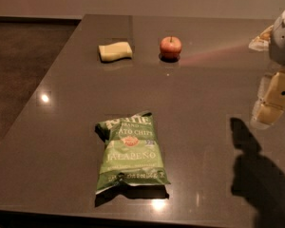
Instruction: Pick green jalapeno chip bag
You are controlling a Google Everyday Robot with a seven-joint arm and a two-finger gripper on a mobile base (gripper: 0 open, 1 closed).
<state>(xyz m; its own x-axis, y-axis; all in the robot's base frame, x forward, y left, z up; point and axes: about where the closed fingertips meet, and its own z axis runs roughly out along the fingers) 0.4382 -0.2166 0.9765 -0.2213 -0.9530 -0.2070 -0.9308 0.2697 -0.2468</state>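
**Q:** What is shown, and where is the task's thing found?

**A:** A dark, glossy tabletop (pixel 204 89) is shown. The green jalapeno chip bag (pixel 130 153) is laid flat close to the near edge, a little left of the middle. Its printed face is turned up and its long side runs away from that edge. Bare surface is left all around it, so it can probably be approached from above without anything else being disturbed.

**Q:** What else is set out?

**A:** A red apple (pixel 170 47) and a pale yellow sponge-like block (pixel 115 51) are placed side by side near the far edge, well apart from the bag. They are judged to be distractors, kept out of the way of the pick.

**Q:** Where is the gripper held?

**A:** The gripper (pixel 270 106) is held above the right edge, raised off the surface, and its shadow (pixel 256 170) is cast towards the near right corner. Nothing is seen to be carried in it. It is held open.

**Q:** How far along is the task judged to be?

**A:** The bag has not yet been reached. A move leftward and down towards the near edge is still called for.
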